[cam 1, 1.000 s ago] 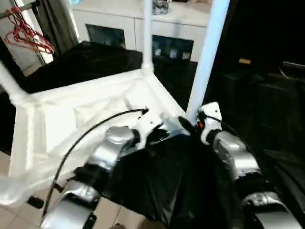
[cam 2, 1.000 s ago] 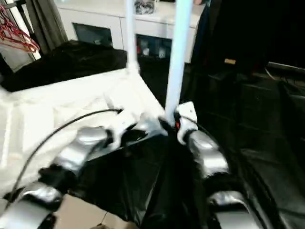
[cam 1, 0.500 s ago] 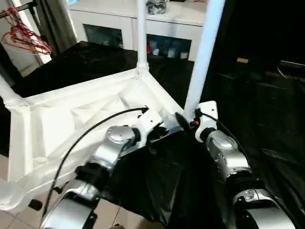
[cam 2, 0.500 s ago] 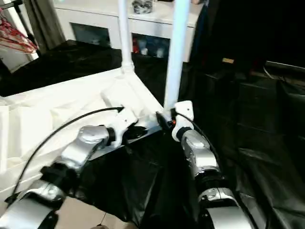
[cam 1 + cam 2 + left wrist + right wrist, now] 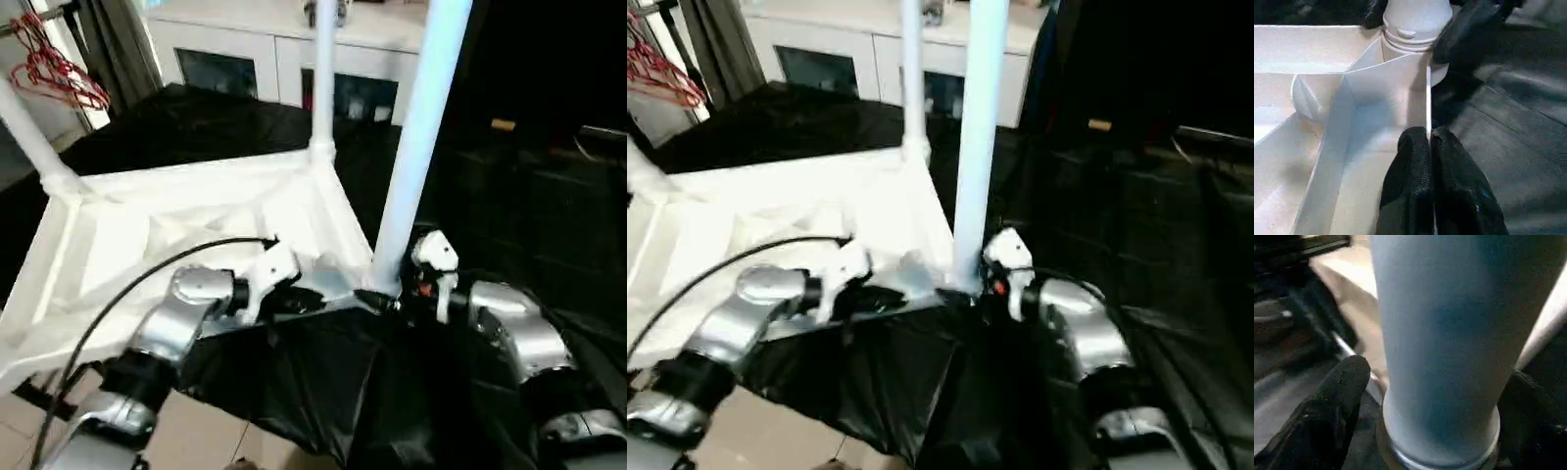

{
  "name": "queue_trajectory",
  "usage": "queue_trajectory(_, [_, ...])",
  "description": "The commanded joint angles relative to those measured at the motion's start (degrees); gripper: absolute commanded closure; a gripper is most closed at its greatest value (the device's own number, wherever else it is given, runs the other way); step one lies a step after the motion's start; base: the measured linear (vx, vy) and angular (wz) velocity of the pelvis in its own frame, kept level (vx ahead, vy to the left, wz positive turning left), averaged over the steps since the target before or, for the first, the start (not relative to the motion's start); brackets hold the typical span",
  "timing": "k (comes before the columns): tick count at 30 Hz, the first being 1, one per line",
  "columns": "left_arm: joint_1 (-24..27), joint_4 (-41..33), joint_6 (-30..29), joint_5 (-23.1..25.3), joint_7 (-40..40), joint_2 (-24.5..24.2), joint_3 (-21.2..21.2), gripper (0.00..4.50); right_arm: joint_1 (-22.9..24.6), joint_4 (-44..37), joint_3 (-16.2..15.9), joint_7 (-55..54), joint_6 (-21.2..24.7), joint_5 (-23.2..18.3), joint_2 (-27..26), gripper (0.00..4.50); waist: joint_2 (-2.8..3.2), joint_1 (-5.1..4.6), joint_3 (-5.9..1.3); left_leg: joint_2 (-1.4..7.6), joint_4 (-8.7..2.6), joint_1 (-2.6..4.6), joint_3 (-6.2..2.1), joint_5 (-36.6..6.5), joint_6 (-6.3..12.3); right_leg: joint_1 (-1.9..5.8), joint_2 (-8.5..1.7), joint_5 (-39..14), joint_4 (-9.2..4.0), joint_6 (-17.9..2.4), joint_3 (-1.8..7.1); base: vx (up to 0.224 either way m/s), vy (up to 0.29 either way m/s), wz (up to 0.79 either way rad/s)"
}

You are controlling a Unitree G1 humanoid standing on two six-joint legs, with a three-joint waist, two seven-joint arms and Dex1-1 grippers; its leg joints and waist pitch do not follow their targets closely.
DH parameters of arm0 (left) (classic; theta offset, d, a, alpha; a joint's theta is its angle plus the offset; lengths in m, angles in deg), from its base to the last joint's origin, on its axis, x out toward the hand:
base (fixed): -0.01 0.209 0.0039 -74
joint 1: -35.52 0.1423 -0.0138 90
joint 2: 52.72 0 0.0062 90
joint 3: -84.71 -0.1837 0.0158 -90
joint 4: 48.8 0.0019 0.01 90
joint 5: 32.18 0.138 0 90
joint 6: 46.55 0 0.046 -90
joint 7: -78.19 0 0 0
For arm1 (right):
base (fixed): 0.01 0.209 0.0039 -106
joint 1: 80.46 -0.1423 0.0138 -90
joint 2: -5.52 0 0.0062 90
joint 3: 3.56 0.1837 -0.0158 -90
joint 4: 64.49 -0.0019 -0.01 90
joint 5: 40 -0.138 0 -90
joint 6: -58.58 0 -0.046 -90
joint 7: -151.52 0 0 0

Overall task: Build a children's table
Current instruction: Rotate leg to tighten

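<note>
Right wrist view: right gripper [image 5: 1437, 396] has its fingers [image 5: 1332, 396] spread wide on either side of the near leg [image 5: 1440, 333], right at the base, not squeezing it. A second ago they sat tighter, so I'd guess it's let go and the leg's seated. Left gripper [image 5: 1429, 161] is pinched shut on the thin edge wall of the tabletop [image 5: 196, 220], steadying it. Tabletop lies upside down on black sheeting [image 5: 549, 225], X-ribs up, with legs standing in three corner sockets.
</note>
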Motion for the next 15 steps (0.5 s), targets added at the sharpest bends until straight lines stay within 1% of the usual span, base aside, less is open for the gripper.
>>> queue_trajectory(1, [-0.31, -3.29, 0.31, -2.54, -2.19, 0.01, -0.20, 4.50, 0.37, -2.17, -1.54, 3.04, 1.31, -1.04, 0.37, 0.59, -0.74, 0.24, -3.53, 2.51, -3.88, 0.37, -0.35, -10.14, 4.52, 2.99, -4.54, -13.30, -3.83, -12.40, 2.61, 0.000, 0.000, 0.00])
queue_trajectory(2, [-0.18, -3.52, 0.17, -2.70, -2.75, -0.35, -0.25, 4.50, 0.49, -2.43, -1.64, 3.58, 1.54, -1.15, 0.55, 0.59, -0.65, 0.34, -3.51, 2.50, -3.90, 0.41, -0.35, -10.08, 4.47, 2.90, -4.48, -13.14, -3.85, -12.54, 2.59, 0.000, 0.000, 0.00])
queue_trajectory(3, [-0.11, -3.64, 0.09, -2.83, -3.28, -0.68, -0.29, 4.50, 0.54, -2.57, -1.72, 4.01, 1.70, -1.20, 0.66, 0.76, -0.72, 0.37, -3.52, 2.50, -3.91, 0.44, -0.35, -10.12, 4.34, 2.86, -4.46, -13.07, -3.81, -12.55, 2.60, 0.000, 0.000, 0.00])
queue_trajectory(5, [0.10, -3.83, 0.33, -2.69, -4.29, -1.58, -0.59, 4.50, 0.77, -2.94, -2.14, 5.17, 1.96, -1.09, 0.97, 0.94, -0.71, 0.48, -3.48, 2.47, -3.93, 0.44, -0.36, -10.38, 4.17, 2.84, -4.51, -13.61, -3.88, -12.45, 2.61, 0.000, 0.000, 0.00])
queue_trajectory(8, [0.45, -4.40, -0.25, -2.75, -5.48, -2.21, -0.67, 4.50, 1.16, -3.89, -2.54, 6.33, 2.79, -1.27, 1.28, 1.04, -0.79, 0.61, -3.54, 2.42, -3.88, 0.44, -0.33, -9.92, 3.91, 2.91, -4.54, -13.41, -3.85, -12.21, 2.66, 0.000, 0.000, 0.00])
queue_trajectory(10, [0.60, -4.75, -0.50, -2.95, -5.80, -2.45, -0.79, 4.50, 1.34, -4.42, -2.70, 6.73, 3.22, -1.40, 1.41, 1.31, -0.73, 0.64, -3.54, 2.44, -3.89, 0.41, -0.35, -9.72, 3.89, 2.93, -4.54, -13.15, -3.81, -12.26, 2.65, 0.000, 0.000, 0.00])
queue_trajectory(12, [0.63, -4.79, -0.61, -3.03, -6.04, -2.61, -0.89, 4.50, 1.37, -4.66, -2.83, 6.89, 3.41, -1.47, 1.47, 1.39, -0.74, 0.69, -3.54, 2.41, -3.87, 0.46, -0.33, -9.54, 3.87, 2.89, -4.47, -12.87, -3.80, -12.33, 2.65, 0.000, 0.000, 0.00])
queue_trajectory(15, [0.56, -4.63, -0.60, -3.11, -6.08, -2.74, -0.97, 4.50, 1.38, -4.85, -2.87, 7.14, 3.66, -1.55, 1.54, 1.71, -0.75, 0.80, -3.56, 2.42, -3.85, 0.50, -0.31, -9.64, 3.78, 2.88, -4.53, -12.94, -3.80, -12.33, 2.66, 0.000, 0.000, 0.00])
